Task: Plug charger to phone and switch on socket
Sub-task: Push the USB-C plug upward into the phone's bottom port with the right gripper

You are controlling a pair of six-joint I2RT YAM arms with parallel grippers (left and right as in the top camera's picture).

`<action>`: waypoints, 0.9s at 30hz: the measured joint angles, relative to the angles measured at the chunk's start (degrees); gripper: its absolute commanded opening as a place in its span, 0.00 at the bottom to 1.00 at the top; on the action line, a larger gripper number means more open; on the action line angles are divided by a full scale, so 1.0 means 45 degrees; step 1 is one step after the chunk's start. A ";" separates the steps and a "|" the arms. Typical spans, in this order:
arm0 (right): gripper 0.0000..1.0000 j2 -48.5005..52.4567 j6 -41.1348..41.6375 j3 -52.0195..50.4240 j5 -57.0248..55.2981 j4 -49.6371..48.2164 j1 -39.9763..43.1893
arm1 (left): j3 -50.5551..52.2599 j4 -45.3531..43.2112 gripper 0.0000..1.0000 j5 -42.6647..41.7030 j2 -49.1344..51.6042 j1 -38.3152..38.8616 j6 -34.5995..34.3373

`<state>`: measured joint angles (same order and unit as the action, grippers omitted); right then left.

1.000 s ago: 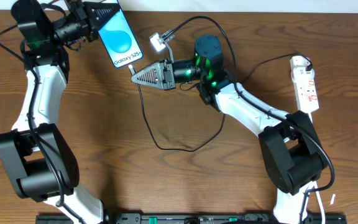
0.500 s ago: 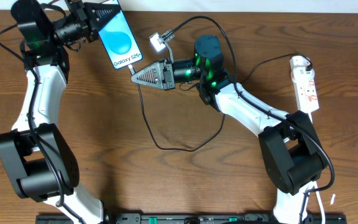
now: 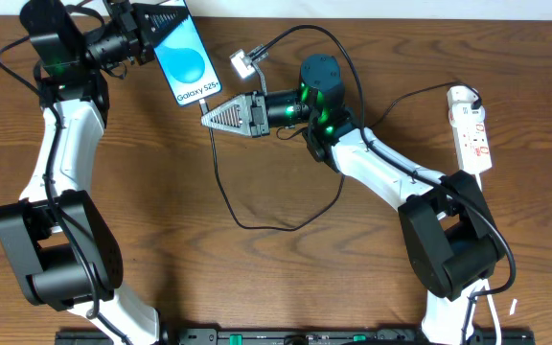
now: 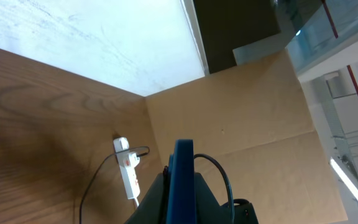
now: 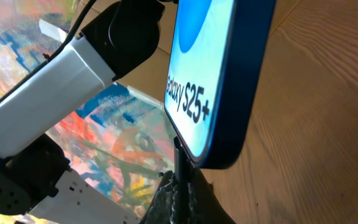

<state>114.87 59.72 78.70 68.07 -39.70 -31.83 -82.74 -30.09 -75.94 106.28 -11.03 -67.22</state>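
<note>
left hand [image 3: 153,21]: clamped on far end of phone [image 3: 185,59], far left above counter [image 3: 286,278] | right hand [image 3: 211,113]: pinched shut on charger [image 3: 220,182] plug tip | relation: tip meets phone's near-right port edge, in line with its long axis; seated or not, cannot tell | socket [image 3: 472,129]: far right, well apart

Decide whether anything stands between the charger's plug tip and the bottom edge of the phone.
Nothing visible does. The right gripper holds the charger with its plug tip right at the bottom edge of the phone. Whether the tip is already seated cannot be told.
</note>
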 measured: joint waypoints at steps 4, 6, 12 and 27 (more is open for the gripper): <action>0.01 0.0000 0.0010 0.0000 0.0010 0.0005 0.0000 | 0.0000 0.0000 0.08 -0.0058 0.0000 0.0000 0.0199; 0.01 0.0000 0.0044 -0.0005 0.0015 0.0010 0.0000 | 0.0000 -0.0005 0.07 -0.0131 0.0000 0.0000 0.0321; 0.01 0.0005 0.0097 -0.0015 0.0073 0.0000 0.0000 | 0.0000 -0.0039 0.07 -0.0481 0.0000 0.0000 0.0680; 0.01 0.0010 0.0092 -0.0029 0.0117 0.0000 0.0000 | 0.0000 -0.0044 0.07 -0.0714 0.0000 0.0005 0.0903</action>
<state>114.91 60.14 78.56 68.60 -39.70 -31.83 -82.74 -30.28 -79.15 106.28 -11.00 -63.16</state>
